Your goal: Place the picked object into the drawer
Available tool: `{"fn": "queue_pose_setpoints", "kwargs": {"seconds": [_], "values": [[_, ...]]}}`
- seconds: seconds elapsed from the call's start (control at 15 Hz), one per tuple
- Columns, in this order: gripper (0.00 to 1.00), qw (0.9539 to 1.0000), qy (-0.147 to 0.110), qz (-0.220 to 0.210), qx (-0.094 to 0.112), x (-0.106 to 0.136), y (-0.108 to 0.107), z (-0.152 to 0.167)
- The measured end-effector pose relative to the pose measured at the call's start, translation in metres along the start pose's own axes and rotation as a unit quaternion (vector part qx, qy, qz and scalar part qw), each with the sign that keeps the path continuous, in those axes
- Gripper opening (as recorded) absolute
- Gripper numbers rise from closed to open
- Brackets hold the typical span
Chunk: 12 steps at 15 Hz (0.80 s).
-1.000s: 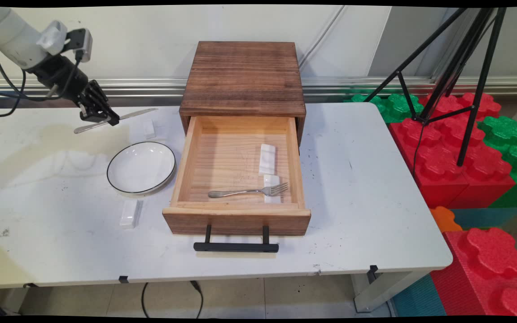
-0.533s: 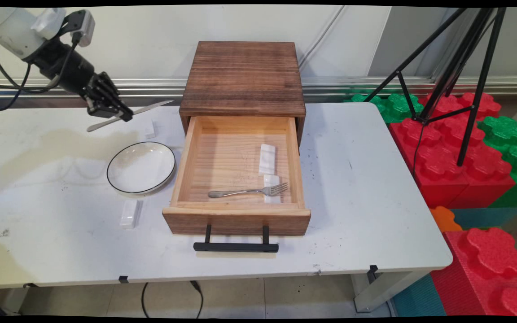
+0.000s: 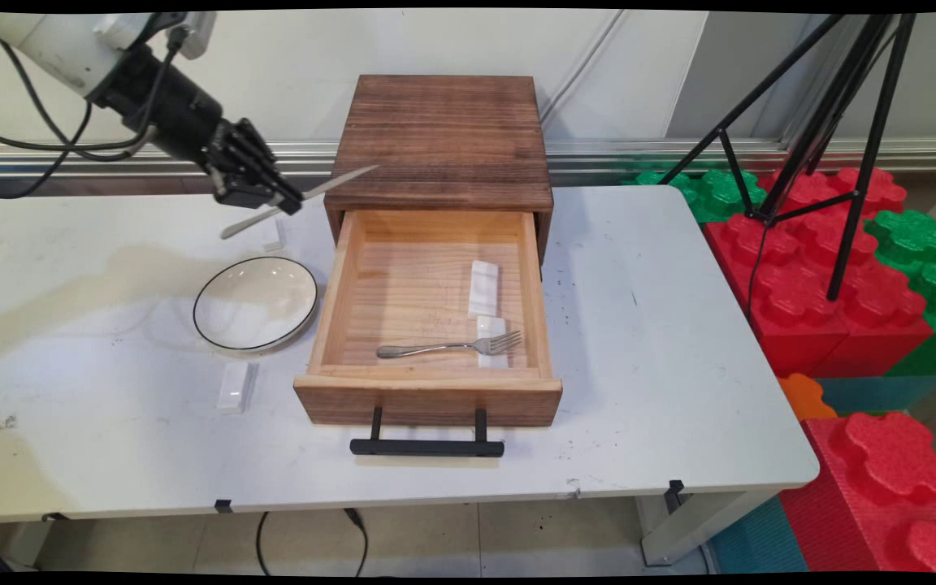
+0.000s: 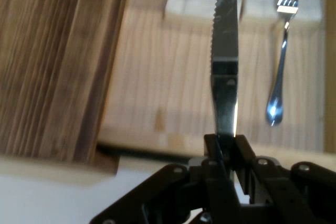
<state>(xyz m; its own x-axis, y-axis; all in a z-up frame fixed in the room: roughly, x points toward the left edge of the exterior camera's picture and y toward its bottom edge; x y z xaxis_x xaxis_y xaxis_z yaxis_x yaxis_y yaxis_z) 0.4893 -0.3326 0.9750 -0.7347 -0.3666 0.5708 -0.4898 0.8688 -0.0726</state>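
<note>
My gripper [image 3: 285, 203] is shut on a metal table knife [image 3: 336, 181] and holds it in the air above the table, just left of the wooden drawer box [image 3: 442, 138]. The blade tip points right, over the box's front left corner. In the hand view the knife [image 4: 224, 61] sticks out from between the fingers [image 4: 212, 145], its serrated blade over the open drawer [image 4: 210, 103]. Inside the drawer [image 3: 358, 268] lie a fork [image 3: 448, 348] and two white rests [image 3: 483, 288], with the fork's tines on the nearer rest [image 3: 491, 333].
A white bowl with a black rim [image 3: 256, 303] sits left of the drawer. One white rest [image 3: 273, 235] lies behind the bowl and another [image 3: 235, 386] in front of it. The drawer's black handle [image 3: 427, 446] juts toward the table's near edge. A black tripod [image 3: 834, 122] and foam blocks [image 3: 825, 276] stand on the right.
The gripper has carried the knife up and to the right, from behind the bowl to the drawer box's left front corner. Nothing else moved.
</note>
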Motion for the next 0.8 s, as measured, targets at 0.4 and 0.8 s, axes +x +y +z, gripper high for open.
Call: {"fn": "queue_pose_setpoints", "kwargs": {"seconds": [0.4, 0.8], "values": [[0.0, 0.9992, 0.033, 0.016, -0.014, 0.045, 0.017, 0.041], [0.0, 0.9989, 0.036, 0.022, -0.021, 0.075, 0.019, 0.097]]}}
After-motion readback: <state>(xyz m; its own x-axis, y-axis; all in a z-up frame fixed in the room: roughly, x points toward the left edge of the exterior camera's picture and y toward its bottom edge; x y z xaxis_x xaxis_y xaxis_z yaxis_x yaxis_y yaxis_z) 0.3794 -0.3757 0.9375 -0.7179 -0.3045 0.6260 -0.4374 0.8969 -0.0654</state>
